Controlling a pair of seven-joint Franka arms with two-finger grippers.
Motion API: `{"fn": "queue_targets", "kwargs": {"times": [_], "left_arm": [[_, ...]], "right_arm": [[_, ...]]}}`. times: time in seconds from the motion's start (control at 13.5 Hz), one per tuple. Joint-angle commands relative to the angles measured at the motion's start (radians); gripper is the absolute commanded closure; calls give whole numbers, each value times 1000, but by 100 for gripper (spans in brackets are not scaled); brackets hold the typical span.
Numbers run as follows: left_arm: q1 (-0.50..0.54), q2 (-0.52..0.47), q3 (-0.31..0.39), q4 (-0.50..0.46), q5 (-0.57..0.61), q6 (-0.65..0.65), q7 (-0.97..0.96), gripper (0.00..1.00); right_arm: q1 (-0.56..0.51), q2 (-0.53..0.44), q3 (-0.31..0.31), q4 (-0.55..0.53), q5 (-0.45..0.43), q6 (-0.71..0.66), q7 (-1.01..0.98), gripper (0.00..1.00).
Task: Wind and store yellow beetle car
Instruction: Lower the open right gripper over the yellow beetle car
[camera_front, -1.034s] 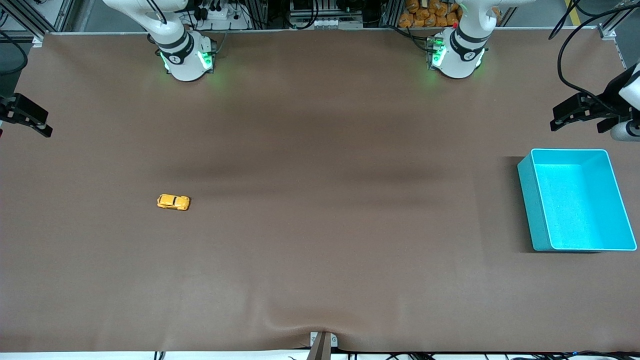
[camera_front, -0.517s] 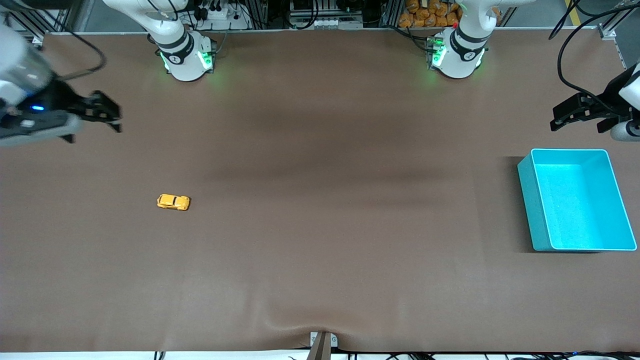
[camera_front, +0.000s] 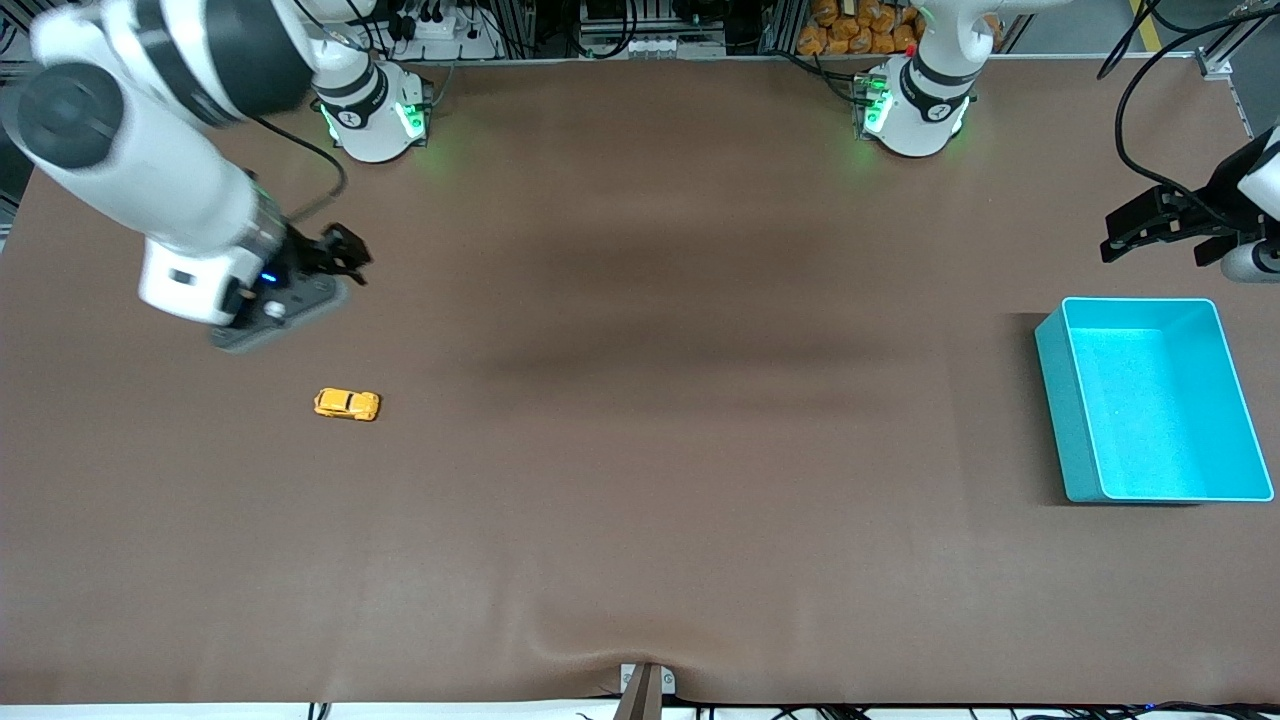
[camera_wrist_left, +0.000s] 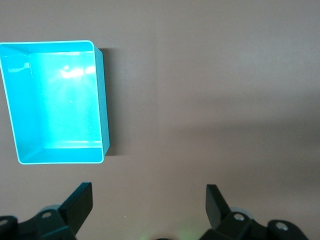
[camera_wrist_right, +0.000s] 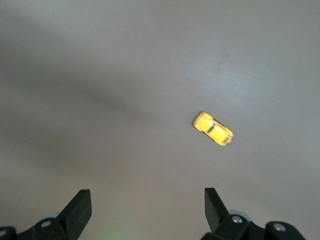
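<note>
Yellow beetle car (camera_front: 347, 404) sits on its wheels on the brown counter (camera_front: 640, 500), toward the right arm's end and roughly midway between the edge where the robot bases stand and the edge nearest the front camera. Nothing touches it, and bare counter surrounds it on all sides. In the right wrist view the yellow beetle car (camera_wrist_right: 213, 129) shows as a small rounded body with dark windows, lying ahead of the two black fingertips (camera_wrist_right: 80, 205), which stand wide apart with nothing between them.

The right gripper (camera_front: 338, 250) hangs in the air over the counter, above a spot closer to the bases' edge than the car, its jaws spread and empty.

The turquoise bin (camera_front: 1150, 400) stands at the left arm's end of the counter, well apart from the car, open side up and with nothing in it. The left gripper (camera_front: 1150, 225) waits over the counter just beside the bin's edge that faces the bases, jaws spread and empty; its wrist view looks down on the turquoise bin (camera_wrist_left: 55, 102).
</note>
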Motion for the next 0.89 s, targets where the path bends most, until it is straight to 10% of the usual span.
{"fn": "queue_targets", "kwargs": {"times": [0.0,0.81], "left_arm": [[2,-9,-3,-3,18,6,12,0],[2,-9,-2,-3,16,4,12,0]], "right_arm": [[2,23,39,-95,-50,113,-127,0],[-203,76,28,-445,-237,584,-854,0]]}}
